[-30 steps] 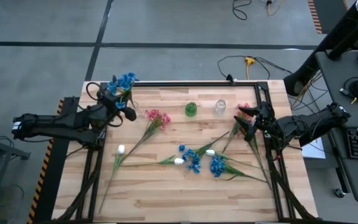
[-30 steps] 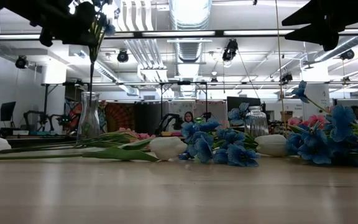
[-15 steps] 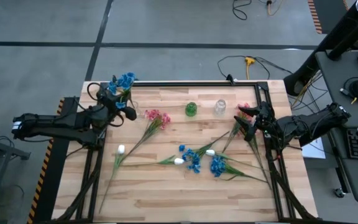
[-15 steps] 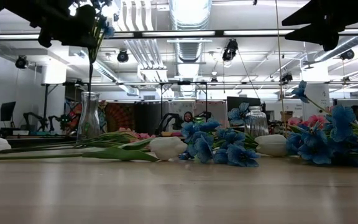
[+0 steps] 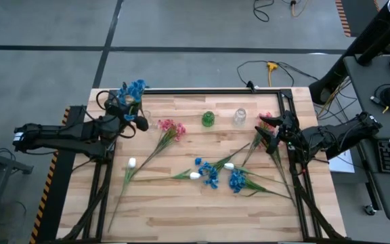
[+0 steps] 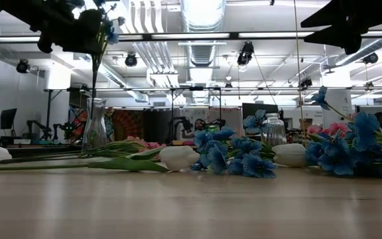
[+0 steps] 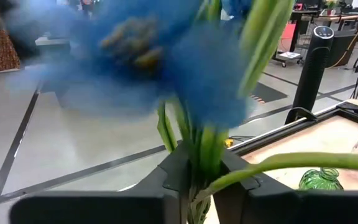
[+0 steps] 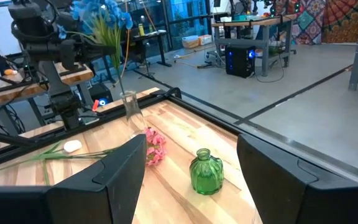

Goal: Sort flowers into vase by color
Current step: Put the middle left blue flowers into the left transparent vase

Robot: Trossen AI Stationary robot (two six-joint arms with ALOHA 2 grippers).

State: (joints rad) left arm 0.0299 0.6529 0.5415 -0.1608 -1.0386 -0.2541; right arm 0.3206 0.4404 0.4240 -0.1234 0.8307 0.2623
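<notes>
Loosening my hold on the blue sprig (image 5: 133, 90) in the left gripper (image 5: 131, 112), stem hanging down at the neck of the slim clear vase (image 6: 95, 126) by the table's (image 5: 181, 203) 10 o'clock corner. Resting the right gripper (image 5: 271, 133) near 3 o'clock, jaws spread and empty. Likely trouble: letting go with the stem barely seated (top-heavy bloom, narrow vase), so tipping the vase or dropping the sprig off the edge.

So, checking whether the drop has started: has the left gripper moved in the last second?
No, not noticeably: the left gripper stayed by the tall clear vase, only its jaws opened a little.
</notes>
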